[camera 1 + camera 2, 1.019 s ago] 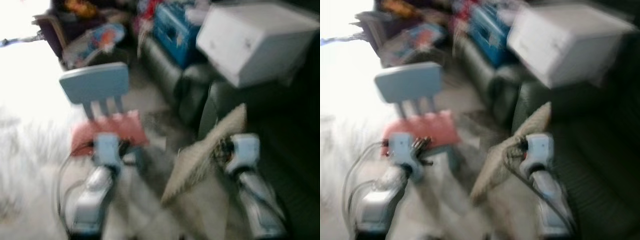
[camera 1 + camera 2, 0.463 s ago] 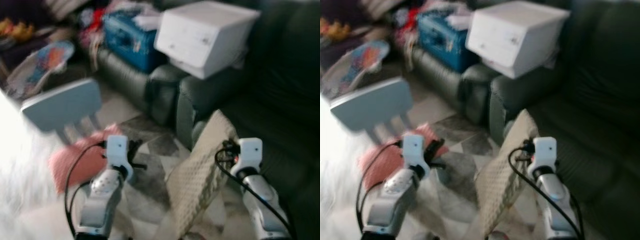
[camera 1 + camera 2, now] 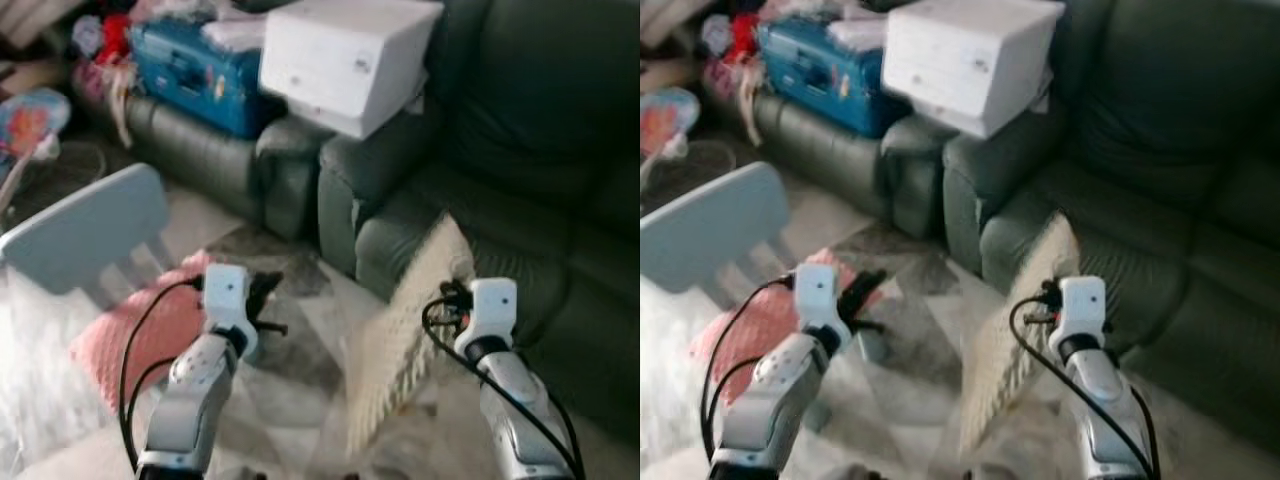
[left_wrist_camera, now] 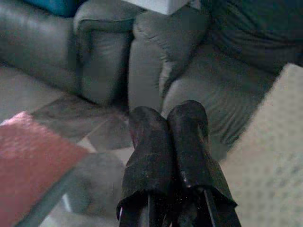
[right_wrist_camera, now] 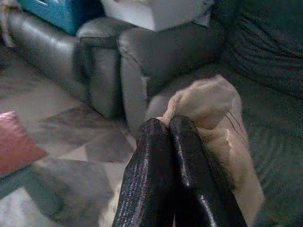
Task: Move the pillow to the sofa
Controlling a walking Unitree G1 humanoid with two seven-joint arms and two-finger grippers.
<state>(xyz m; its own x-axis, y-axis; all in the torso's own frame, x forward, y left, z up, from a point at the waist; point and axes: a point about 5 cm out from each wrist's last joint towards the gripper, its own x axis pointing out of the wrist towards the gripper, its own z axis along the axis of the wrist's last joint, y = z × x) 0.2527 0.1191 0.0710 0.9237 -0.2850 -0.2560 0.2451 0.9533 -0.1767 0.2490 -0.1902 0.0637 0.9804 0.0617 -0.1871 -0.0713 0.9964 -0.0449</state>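
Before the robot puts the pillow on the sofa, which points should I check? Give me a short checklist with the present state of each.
1. Right gripper shut on the pillow: ok, fingers pinch its upper corner.
2. Pillow off the floor: cannot tell, its lower end hangs close to the rug.
3. Free seat on the sofa: ok, the cushion ahead is bare.
4. White box on the armrest away from the path: ok, it stands to the left.
5. Left gripper out of the way: ok, shut, holding nothing, beside the small chair.
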